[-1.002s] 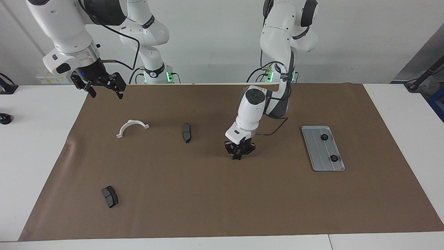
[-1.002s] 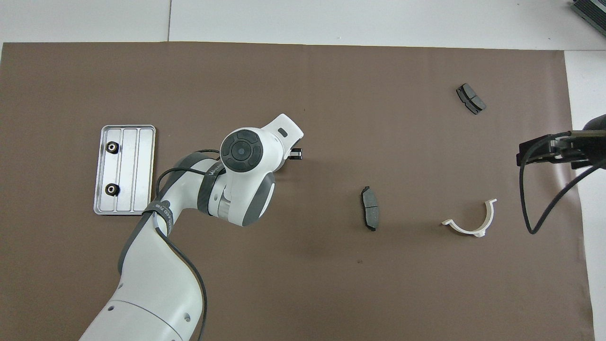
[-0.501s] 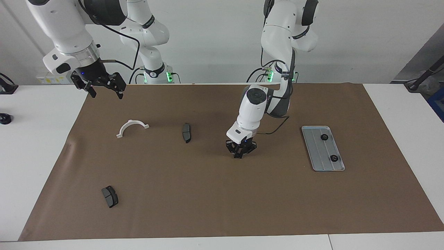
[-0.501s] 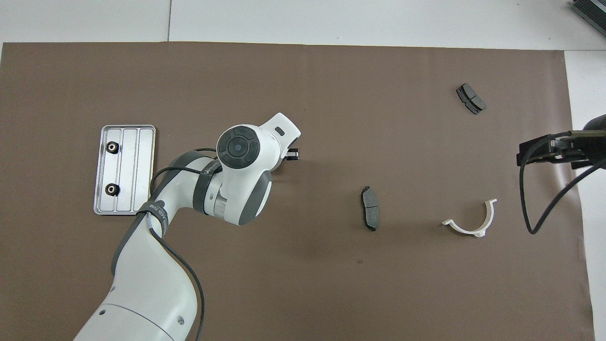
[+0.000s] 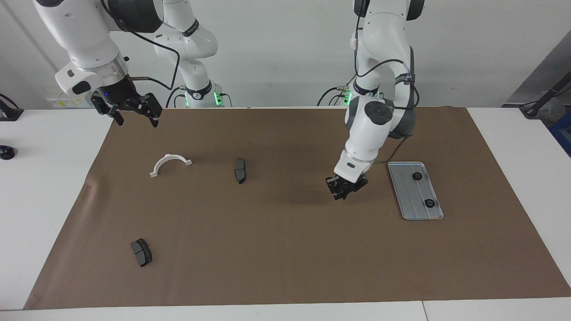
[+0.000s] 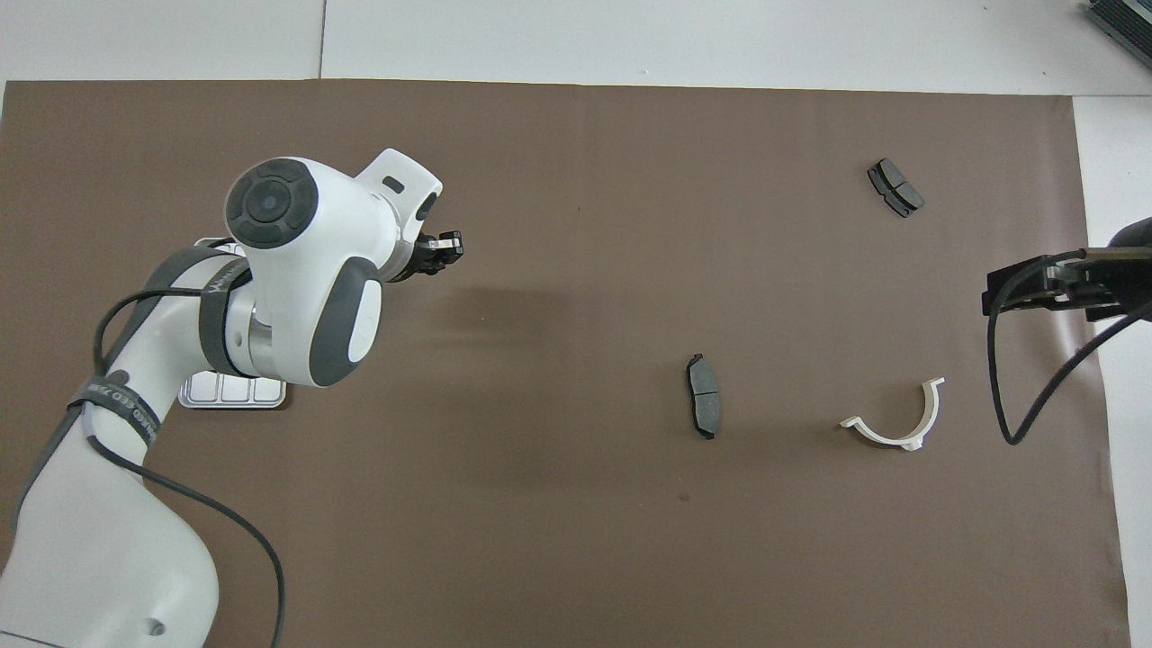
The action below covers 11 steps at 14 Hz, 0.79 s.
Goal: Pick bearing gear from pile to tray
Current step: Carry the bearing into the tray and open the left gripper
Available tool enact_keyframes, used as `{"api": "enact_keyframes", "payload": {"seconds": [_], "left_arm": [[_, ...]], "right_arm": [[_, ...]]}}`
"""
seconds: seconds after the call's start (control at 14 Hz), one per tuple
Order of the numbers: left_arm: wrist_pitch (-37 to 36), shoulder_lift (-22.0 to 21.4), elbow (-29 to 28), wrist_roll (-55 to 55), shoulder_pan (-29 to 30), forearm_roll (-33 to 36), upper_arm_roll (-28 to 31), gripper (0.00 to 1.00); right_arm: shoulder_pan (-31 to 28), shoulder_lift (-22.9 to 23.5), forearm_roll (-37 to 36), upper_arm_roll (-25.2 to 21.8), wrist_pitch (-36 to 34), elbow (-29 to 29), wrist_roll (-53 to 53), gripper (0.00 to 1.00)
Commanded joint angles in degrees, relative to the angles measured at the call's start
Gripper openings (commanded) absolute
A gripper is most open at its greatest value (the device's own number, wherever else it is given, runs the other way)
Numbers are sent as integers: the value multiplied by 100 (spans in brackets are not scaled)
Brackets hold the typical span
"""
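My left gripper (image 5: 341, 194) hangs above the brown mat (image 5: 276, 249), beside the silver tray (image 5: 408, 196). Its fingers are close together on a small black bearing gear; it also shows in the overhead view (image 6: 447, 249). Two black gears (image 5: 417, 176) (image 5: 429, 203) lie on the tray. In the overhead view the left arm hides most of the tray (image 6: 234, 393). The pile's white half-ring (image 5: 170, 164) and two dark pads (image 5: 240, 170) (image 5: 141, 252) lie on the mat toward the right arm's end. My right gripper (image 5: 136, 119) waits open and empty over the mat's corner there.
The mat covers most of the white table (image 5: 513, 156). In the overhead view the half-ring (image 6: 895, 421) and the pads (image 6: 703, 396) (image 6: 895, 187) lie apart from each other. A small black thing (image 5: 6, 152) sits on the table's edge at the right arm's end.
My left gripper has risen from the middle of the mat and swung toward the tray with the gear in it. The right arm has not moved.
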Motion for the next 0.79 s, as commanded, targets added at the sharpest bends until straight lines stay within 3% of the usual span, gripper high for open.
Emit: {"api": "enact_keyframes", "payload": {"seconds": [0.0, 0.36, 0.72], "left_arm": [[-355, -408, -274, 426, 489, 103, -22, 0], [-383, -1040, -1099, 1420, 1385, 112, -22, 0], [-199, -1182, -1504, 2283, 2054, 112, -22, 0]], "right_arm": [[-10, -73, 93, -8, -46, -58, -79, 100], [-10, -73, 93, -8, -46, -67, -79, 100], [-10, -73, 93, -8, -46, -58, -79, 100]]}}
